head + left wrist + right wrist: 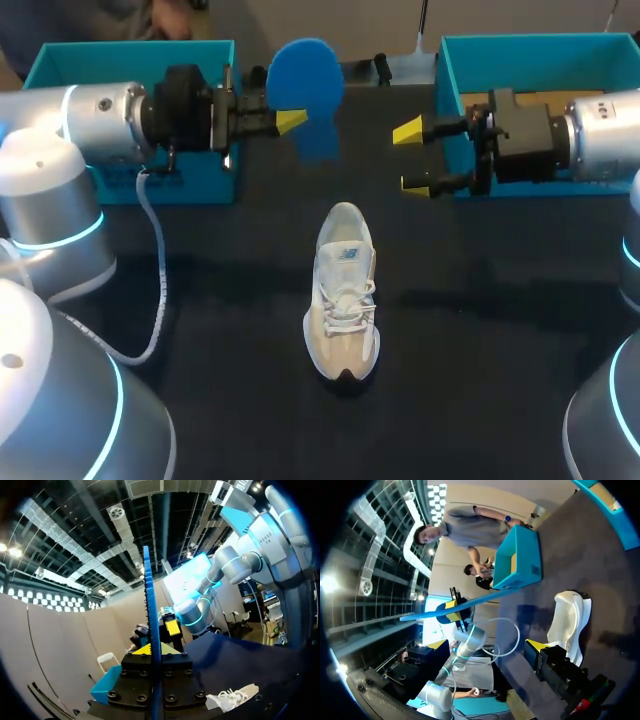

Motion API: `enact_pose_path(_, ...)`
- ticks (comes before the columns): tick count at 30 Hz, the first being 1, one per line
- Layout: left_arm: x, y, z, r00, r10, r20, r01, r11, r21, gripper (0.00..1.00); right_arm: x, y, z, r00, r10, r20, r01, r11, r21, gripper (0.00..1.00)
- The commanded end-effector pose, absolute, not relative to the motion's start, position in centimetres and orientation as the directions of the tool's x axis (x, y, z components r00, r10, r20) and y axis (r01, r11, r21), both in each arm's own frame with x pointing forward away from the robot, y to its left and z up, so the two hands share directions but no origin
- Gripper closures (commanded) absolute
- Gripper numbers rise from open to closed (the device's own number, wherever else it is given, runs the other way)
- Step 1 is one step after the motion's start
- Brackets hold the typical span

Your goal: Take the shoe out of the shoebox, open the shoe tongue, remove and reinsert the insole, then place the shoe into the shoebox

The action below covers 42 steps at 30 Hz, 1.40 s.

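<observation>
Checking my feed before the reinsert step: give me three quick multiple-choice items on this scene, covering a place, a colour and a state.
1. The white-and-beige lace-up sneaker is: A on the black tabletop; B hanging off the table edge; C lifted into the air.
2. The thin foam insole in the left tool is: A white; B blue; C yellow.
3. The right tool is: A shut on the insole; B shut on the sneaker; C open and empty.

Key: 1 A, it stands sole-down mid-table. 2 B, both the head and left wrist views show it blue. 3 C, its yellow tips are apart with nothing between them.
</observation>
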State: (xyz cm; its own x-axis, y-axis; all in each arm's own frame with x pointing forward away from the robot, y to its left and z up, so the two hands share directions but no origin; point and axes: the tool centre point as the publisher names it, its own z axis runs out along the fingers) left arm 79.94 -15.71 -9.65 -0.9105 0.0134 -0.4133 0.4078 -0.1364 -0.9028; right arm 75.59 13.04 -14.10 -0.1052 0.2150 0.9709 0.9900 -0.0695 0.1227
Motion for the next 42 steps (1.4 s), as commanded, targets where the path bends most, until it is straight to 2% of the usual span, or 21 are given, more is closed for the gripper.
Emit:
enact_pose_path(1,81.1,-15.0,-9.9,-0.737,0.110,-0.666,0.641,-0.195,-0.742,1.00,75.6,13.2,-14.1,-0.104,0.219,0.970,0.990,-0.071,0.122,0.00)
enact_pose_path(3,80.9,-14.9,-10.0,-0.604,0.133,-0.786,0.754,-0.223,-0.618,1.00,75.6,13.2,-14.1,-0.104,0.219,0.970,0.990,-0.071,0.122,0.00)
enact_pose_path(5,80.6,-14.9,-10.3,-0.407,0.160,-0.899,0.863,-0.257,-0.436,1.00,75.6,13.2,-14.1,-0.104,0.219,0.970,0.990,-0.071,0.122,0.00)
enact_pose_path(6,80.9,-15.0,-10.2,-0.415,0.119,-0.902,0.870,-0.238,-0.431,1.00,75.6,13.2,-14.1,-0.104,0.219,0.970,0.990,-0.071,0.122,0.00)
enact_pose_path(9,81.1,-15.2,-10.6,-0.150,0.096,-0.984,0.963,-0.212,-0.168,1.00,75.6,13.2,-14.1,-0.104,0.219,0.970,0.990,-0.071,0.122,0.00)
enact_pose_path(10,81.1,-15.3,-10.6,-0.168,0.041,-0.985,0.965,-0.196,-0.173,1.00,75.6,13.2,-14.1,-0.104,0.219,0.970,0.990,-0.071,0.122,0.00)
enact_pose_path(13,80.9,-15.3,-10.8,0.045,0.012,-0.999,0.988,-0.148,0.043,1.00,75.6,13.2,-14.1,-0.104,0.219,0.970,0.990,-0.071,0.122,0.00)
enact_pose_path(17,80.5,-15.4,-11.1,0.246,-0.033,-0.969,0.965,-0.086,0.248,1.00,75.6,13.2,-14.1,-0.104,0.219,0.970,0.990,-0.071,0.122,0.00)
enact_pose_path(19,80.3,-15.5,-11.4,0.421,-0.038,-0.906,0.904,-0.067,0.423,1.00,75.6,13.2,-14.1,-0.104,0.219,0.970,0.990,-0.071,0.122,0.00)
enact_pose_path(23,80.5,-15.8,-11.8,0.589,-0.026,-0.808,0.808,-0.002,0.589,1.00,75.6,13.2,-14.1,-0.104,0.219,0.970,0.990,-0.071,0.122,0.00)
enact_pose_path(25,80.9,-16.0,-11.7,0.577,-0.020,-0.817,0.816,0.053,0.575,1.00,75.6,13.2,-14.1,-0.104,0.219,0.970,0.990,-0.071,0.122,0.00)
enact_pose_path(42,80.9,-16.0,-11.7,0.577,-0.020,-0.817,0.816,0.053,0.575,1.00,75.6,13.2,-14.1,-0.104,0.219,0.970,0.990,-0.071,0.122,0.00)
